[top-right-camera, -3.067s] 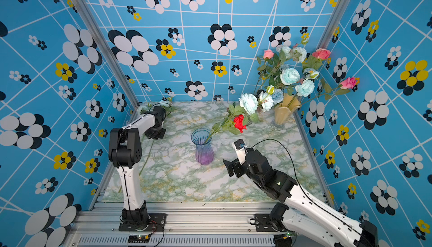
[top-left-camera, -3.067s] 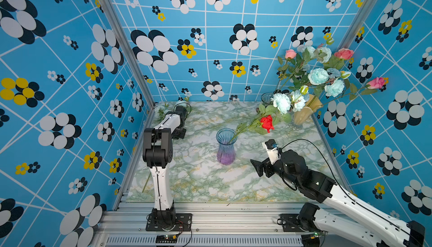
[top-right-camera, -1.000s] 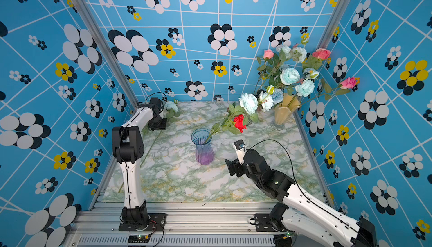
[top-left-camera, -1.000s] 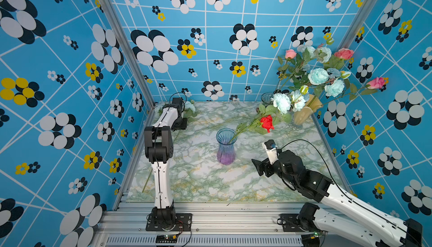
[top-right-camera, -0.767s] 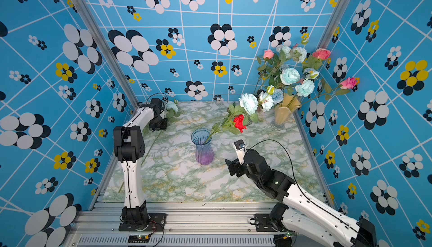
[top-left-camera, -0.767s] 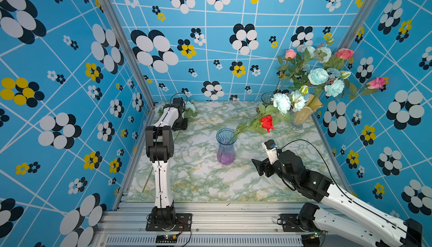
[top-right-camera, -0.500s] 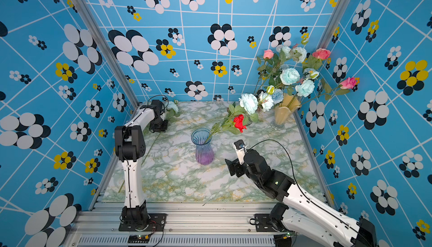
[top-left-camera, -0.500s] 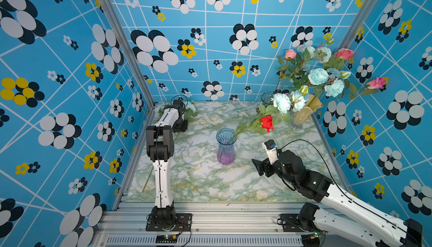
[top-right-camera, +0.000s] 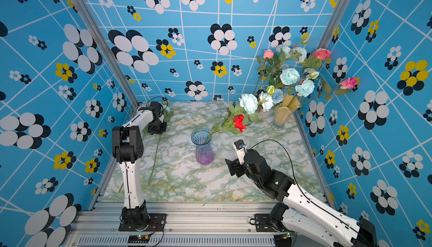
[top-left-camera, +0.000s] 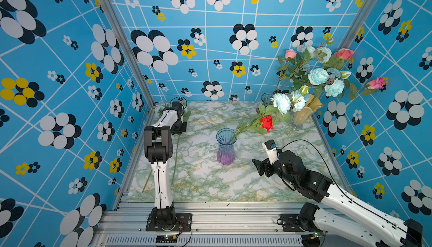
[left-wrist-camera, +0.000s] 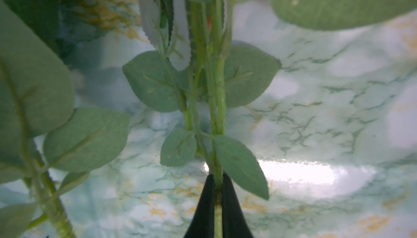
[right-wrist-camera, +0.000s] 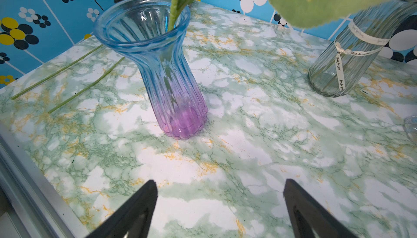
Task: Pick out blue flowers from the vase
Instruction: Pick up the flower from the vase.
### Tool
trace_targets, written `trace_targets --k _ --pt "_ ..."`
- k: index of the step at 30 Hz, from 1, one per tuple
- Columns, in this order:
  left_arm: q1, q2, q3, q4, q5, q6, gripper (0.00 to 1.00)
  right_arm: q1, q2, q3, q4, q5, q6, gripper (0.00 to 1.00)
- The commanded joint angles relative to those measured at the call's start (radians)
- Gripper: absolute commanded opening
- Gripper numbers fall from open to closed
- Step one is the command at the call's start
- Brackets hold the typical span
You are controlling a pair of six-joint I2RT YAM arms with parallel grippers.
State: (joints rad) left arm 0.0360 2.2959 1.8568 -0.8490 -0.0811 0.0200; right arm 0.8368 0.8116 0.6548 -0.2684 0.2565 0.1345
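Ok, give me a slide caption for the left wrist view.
Left tool shut on a leafy green stem, seen over the green-veined marble tabletop.

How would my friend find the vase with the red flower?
Near the middle of the marble table stands one vase. Unlike the yellow vase and clear vase in the far corner, it is blue on top, purple below, with a red rose leaning out.

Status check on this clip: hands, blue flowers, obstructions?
Left hand shut on leafy stem. Right hand open, empty. Several blue flowers in yellow vase. Pink roses mixed in.
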Motion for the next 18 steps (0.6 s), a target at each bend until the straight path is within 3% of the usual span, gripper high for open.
trace_targets --k 1,7,16,18 --pt "0.013 -0.048 -0.049 -0.028 -0.070 0.025 0.00 -0.006 -0.020 -0.009 0.014 -0.002 -0.001 0.91" --pt "0.013 -0.111 -0.142 0.012 -0.140 0.067 0.00 -0.007 -0.038 -0.009 0.008 -0.005 0.001 0.90" --pt "0.021 -0.102 -0.119 0.046 -0.140 0.099 0.00 -0.006 -0.046 -0.011 0.006 -0.006 0.004 0.90" --pt "0.024 -0.094 -0.111 0.051 -0.132 0.100 0.06 -0.006 -0.046 -0.011 0.006 -0.005 0.002 0.90"
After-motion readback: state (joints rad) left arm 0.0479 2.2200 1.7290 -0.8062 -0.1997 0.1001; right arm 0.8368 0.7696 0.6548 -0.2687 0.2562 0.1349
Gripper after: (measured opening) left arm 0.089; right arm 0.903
